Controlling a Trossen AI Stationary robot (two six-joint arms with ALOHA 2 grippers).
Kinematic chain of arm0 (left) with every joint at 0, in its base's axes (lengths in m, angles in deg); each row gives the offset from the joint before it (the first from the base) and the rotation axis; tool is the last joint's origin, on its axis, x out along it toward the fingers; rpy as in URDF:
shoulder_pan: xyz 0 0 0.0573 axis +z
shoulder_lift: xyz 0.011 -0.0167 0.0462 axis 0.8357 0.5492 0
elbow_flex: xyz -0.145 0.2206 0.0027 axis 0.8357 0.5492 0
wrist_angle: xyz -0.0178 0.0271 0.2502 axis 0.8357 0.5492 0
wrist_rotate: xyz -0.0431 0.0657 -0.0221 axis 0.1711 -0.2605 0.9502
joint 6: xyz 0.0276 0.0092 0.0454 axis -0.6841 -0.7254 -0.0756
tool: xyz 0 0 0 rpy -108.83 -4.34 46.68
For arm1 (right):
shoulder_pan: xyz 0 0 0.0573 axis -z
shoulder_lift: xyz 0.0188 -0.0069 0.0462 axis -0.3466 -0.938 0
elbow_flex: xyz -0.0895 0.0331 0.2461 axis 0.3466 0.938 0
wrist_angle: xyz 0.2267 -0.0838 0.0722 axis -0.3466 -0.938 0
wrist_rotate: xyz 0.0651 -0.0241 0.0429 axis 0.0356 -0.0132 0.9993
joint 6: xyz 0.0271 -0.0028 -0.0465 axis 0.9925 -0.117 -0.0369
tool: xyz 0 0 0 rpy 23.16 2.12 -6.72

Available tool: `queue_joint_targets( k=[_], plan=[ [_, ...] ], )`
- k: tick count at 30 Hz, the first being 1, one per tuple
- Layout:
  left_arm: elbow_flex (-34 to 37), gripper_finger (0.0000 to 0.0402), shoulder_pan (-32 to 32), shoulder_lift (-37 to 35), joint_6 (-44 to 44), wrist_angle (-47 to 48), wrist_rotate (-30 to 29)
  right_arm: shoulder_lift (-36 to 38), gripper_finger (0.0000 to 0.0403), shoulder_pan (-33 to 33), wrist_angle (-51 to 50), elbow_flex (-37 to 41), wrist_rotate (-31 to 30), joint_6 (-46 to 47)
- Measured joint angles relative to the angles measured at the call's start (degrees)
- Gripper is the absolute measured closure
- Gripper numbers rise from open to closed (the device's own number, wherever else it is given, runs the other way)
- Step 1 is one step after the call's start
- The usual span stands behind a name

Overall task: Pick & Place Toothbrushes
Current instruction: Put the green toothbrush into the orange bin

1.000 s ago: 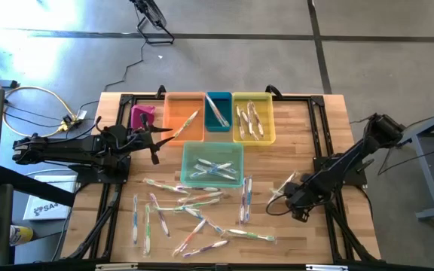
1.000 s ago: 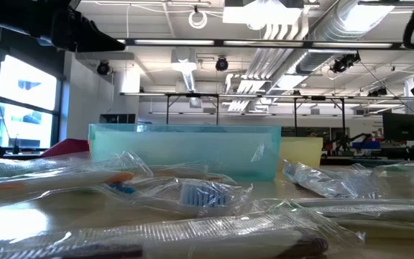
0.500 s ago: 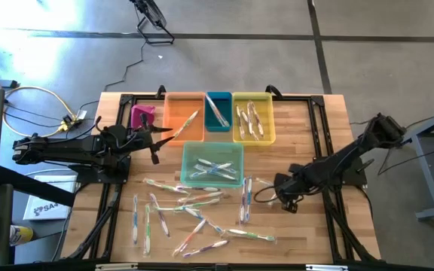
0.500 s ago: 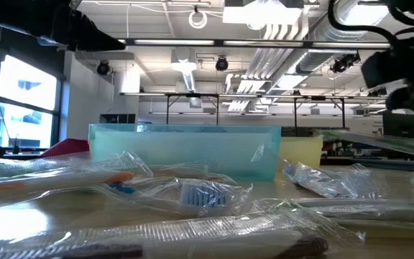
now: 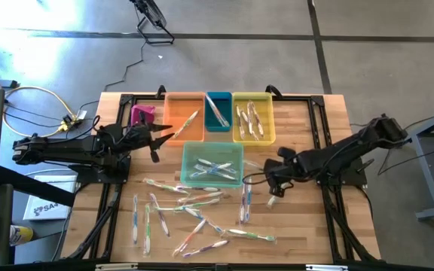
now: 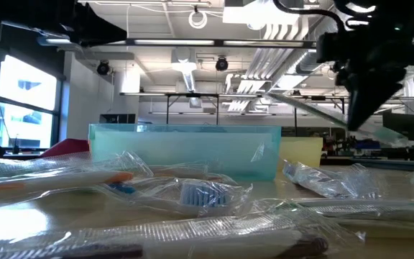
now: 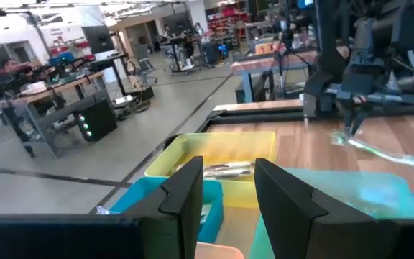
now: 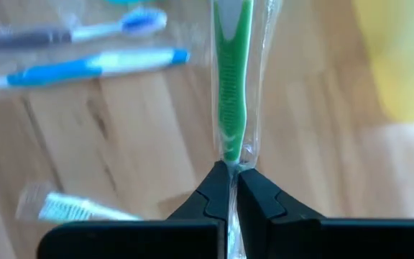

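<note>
Your right gripper (image 8: 229,188) is clenched on a green wrapped toothbrush (image 8: 232,79), lifted just right of the teal bin (image 5: 212,163). Your left gripper (image 7: 225,194) waits part-open near the orange bin (image 5: 184,117).

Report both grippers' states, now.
Left gripper: open, empty, hovering by the orange bin.
Right gripper: shut on a green toothbrush in its wrapper, lifted beside the teal bin.
</note>
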Motion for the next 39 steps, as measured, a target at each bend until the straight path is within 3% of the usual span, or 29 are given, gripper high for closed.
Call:
queue_joint_targets(
  k=[7, 12, 18, 25, 33, 39],
  plan=[
    [0.0, 0.028, 6.89, 3.17, 6.07, -0.88, 1.96, 0.04, 0.0399, 4.28, 1.05, -5.05, -4.82, -9.98],
    [0.0, 0.028, 12.32, 8.44, 8.65, -5.2, 14.42, 0.05, 0.0399, 7.04, 8.42, -6.71, -8.84, -17.15],
    [0.0, 0.028, 14.98, 16.54, 10.31, -15.43, 28.69, 0.07, 0.0399, 10.28, 21.94, -6.8, -9.09, -24.21],
    [0.0, 0.028, 14.84, 26.57, 10.3, -31.59, 39.52, -0.23, 0.0399, 12.53, 36.03, -6.8, -9.06, -31.4],
    [-0.23, 0.028, 14.84, 36.38, 14.62, -48.09, 41.56, -1.3, 0.0399, 13.05, 43.02, -6.8, -10.98, -33.84],
    [-5.54, 0.028, 12.12, 42.17, 14.45, -49.18, 41.84, -2.93, 0.0399, 13.02, 44.22, -6.8, -11.05, -33.82]
  ],
)
